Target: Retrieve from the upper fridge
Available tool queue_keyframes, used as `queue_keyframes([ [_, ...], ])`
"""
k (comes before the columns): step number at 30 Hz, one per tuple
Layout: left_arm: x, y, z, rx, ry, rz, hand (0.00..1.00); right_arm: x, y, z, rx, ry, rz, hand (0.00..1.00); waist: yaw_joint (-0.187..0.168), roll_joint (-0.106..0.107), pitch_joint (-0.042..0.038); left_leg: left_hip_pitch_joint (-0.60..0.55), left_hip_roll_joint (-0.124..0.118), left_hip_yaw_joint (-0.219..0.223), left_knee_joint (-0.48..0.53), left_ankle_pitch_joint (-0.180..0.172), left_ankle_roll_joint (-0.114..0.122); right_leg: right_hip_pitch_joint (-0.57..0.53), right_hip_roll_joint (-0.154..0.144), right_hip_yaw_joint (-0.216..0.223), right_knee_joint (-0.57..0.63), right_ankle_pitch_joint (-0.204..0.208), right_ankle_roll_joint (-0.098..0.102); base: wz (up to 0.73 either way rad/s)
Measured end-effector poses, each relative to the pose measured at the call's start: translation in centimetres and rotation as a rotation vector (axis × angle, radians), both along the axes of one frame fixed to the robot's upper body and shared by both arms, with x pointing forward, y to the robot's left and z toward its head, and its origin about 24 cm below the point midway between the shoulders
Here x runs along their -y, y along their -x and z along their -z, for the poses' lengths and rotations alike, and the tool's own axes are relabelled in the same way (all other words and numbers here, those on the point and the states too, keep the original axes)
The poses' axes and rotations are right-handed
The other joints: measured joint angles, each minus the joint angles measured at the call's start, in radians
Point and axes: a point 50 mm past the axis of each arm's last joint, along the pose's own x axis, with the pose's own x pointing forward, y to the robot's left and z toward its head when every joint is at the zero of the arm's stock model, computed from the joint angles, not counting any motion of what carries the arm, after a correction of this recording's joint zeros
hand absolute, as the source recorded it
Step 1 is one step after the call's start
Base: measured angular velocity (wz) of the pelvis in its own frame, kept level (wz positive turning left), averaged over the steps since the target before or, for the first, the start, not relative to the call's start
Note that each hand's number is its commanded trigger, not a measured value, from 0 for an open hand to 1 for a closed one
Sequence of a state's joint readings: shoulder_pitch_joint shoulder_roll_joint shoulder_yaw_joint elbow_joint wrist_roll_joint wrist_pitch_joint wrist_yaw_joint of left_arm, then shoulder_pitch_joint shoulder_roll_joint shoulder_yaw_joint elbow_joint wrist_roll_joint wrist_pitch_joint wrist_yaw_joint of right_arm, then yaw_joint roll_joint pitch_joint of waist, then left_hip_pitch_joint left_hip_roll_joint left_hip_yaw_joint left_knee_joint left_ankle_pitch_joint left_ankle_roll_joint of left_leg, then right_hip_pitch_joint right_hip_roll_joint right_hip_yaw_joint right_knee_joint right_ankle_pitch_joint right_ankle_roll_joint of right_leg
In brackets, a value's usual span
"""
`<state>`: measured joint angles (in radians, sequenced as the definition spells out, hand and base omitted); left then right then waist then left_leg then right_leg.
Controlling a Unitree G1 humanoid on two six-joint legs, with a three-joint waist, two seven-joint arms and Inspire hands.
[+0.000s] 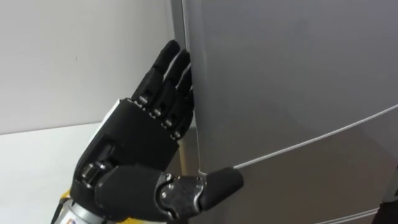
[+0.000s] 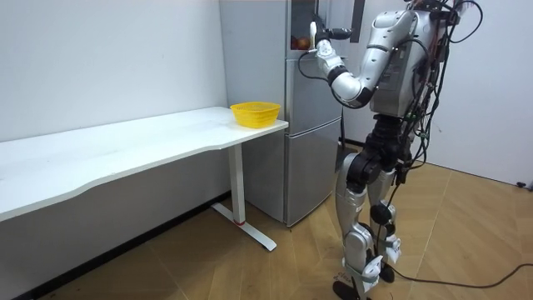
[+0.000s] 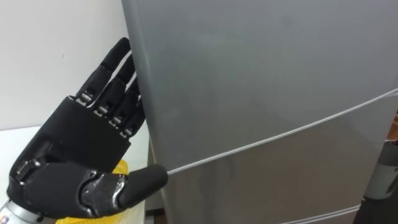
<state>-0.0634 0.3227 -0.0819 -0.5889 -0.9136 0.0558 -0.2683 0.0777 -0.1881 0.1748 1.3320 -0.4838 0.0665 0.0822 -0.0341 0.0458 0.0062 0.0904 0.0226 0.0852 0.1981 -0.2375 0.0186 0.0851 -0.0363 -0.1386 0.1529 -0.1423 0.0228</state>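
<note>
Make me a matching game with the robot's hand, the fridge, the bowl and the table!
Things:
1. left hand
2. fridge
3. bowl
4. table

Clues:
A. white, standing beside the fridge
B. black, fingers straight at the door's edge
C. yellow, on the table's end
D. silver-grey

Pairs: 1-B, 2-D, 3-C, 4-A

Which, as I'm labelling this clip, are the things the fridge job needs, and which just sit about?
For the job: upper fridge door; left hand, laid open against its left edge.
Just about: yellow basket; white table it stands on; lower fridge door.
</note>
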Motion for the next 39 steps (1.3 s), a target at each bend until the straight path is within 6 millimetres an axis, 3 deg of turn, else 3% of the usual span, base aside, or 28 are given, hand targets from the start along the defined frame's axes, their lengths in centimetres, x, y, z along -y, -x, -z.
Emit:
queue_keyframes([
  [21,1.5,0.9,-0.5,0.115,0.148,0.122,0.00,-1.3,-0.4,0.3,0.009,-0.025,-0.037,0.00,-0.031,-0.005,-0.0040,-0.026,0.001,0.001,0.016,0.000,0.000,-0.017,-0.003,-0.001,0.008,0.000,0.000,0.01],
  [30,3.1,1.7,-0.5,0.191,0.119,0.288,0.00,-1.5,-0.4,0.3,0.007,-0.028,-0.054,0.00,-0.049,-0.005,-0.0042,-0.013,0.002,0.023,0.005,0.000,0.000,-0.021,0.003,0.026,0.016,-0.001,-0.002,-0.09],
  [39,5.4,2.6,-0.9,0.265,0.096,0.475,0.00,-1.4,-0.8,0.3,0.008,-0.033,-0.068,0.00,-0.071,0.007,-0.0116,-0.008,0.002,0.051,0.007,0.000,0.000,-0.029,0.006,0.049,0.018,-0.002,-0.002,-0.08],
])
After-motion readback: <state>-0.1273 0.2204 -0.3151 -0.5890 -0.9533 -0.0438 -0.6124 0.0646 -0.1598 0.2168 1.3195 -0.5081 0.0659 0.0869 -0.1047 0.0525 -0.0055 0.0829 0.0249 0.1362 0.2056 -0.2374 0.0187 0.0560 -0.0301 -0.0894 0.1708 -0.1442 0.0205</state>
